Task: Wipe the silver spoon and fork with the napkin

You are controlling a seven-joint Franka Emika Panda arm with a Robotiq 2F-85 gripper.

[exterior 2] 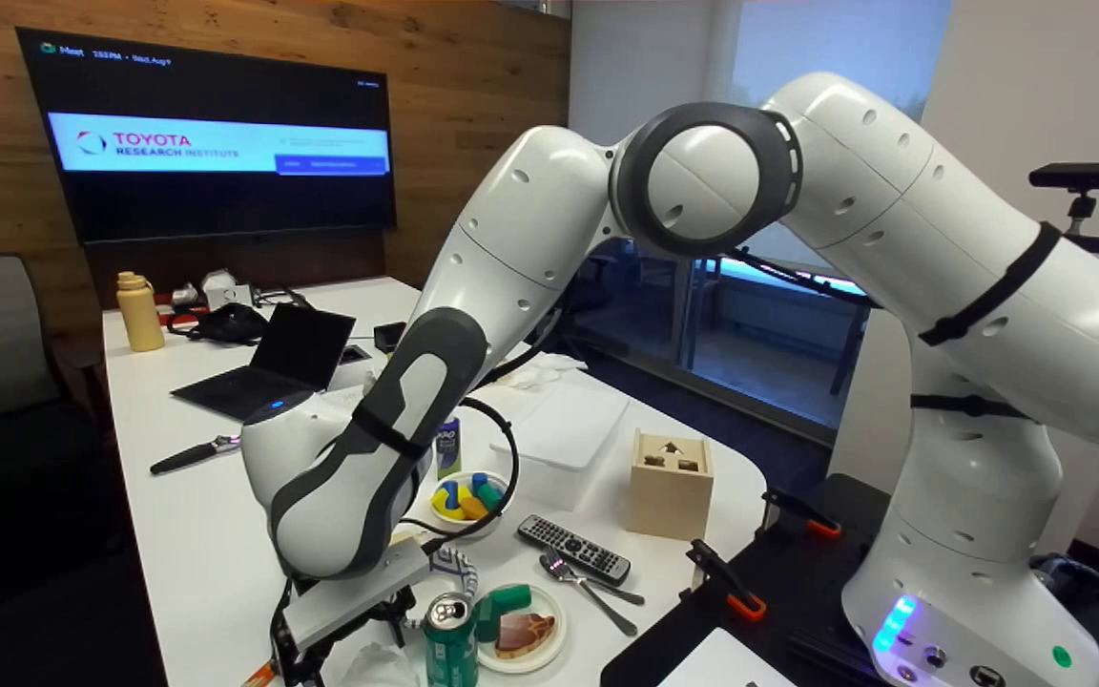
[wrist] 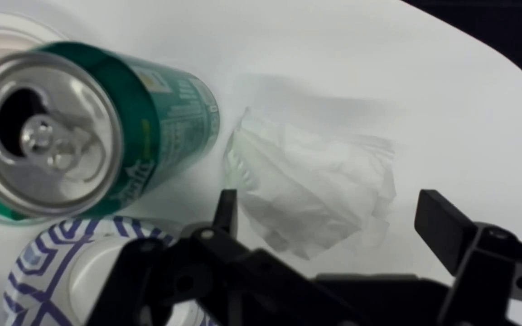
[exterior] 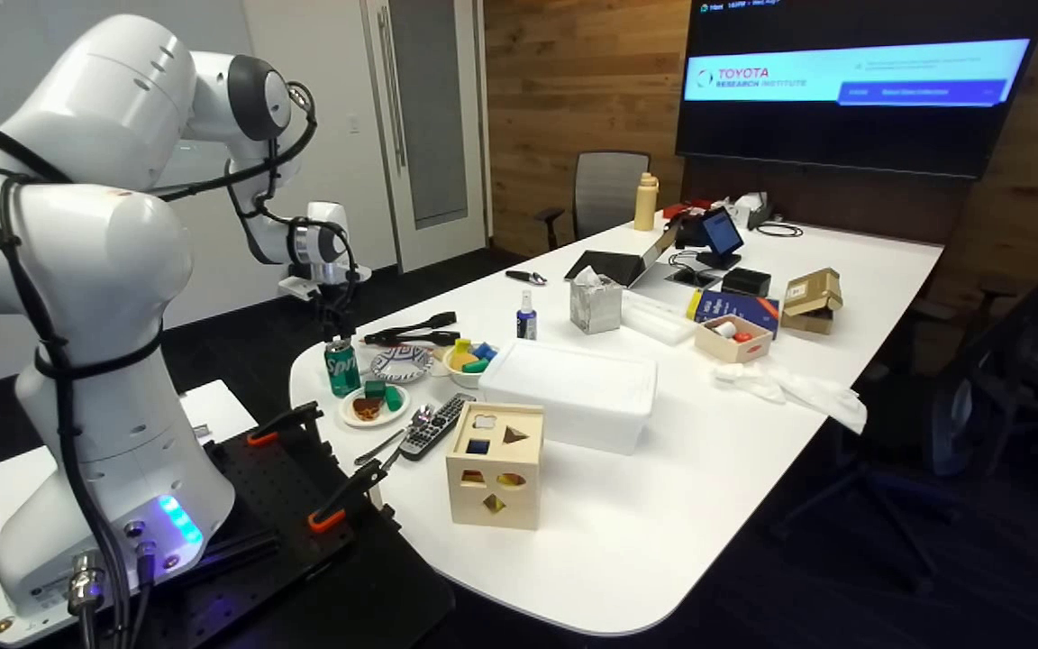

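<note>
A robot's gripper [wrist: 333,215] spreads wide over a white table [wrist: 451,99] in the wrist view, its fingers [wrist: 444,231] well apart and a crumpled white napkin [wrist: 315,181] framed between them on the surface below; an opened Sprite can [wrist: 177,117] stands just beside the napkin, next to a dish [wrist: 39,271] with a blue pattern. In an exterior view, the white robot arm [exterior 2: 530,224] bends down toward the can and the part of the napkin that shows near it, while a silver fork [exterior 2: 561,570] and a silver spoon [exterior 2: 618,593] lie together, handles fanning apart, between a remote control [exterior 2: 573,549] and a plate [exterior 2: 548,603] bearing green blocks [exterior 2: 509,598] and a brown slice [exterior 2: 523,632]; from that angle I cannot make out how the fingers stand. In an exterior view, the gripper hangs dark near the top of the can, across the plate from the fork and spoon; a wooden shape box [exterior: 494,494] and a white lidded bin [exterior: 573,379] stand near the remote control, a tissue box [exterior: 596,308] sits farther off, and a wall screen [exterior: 852,81] reads "Toyota Research Institute."
</note>
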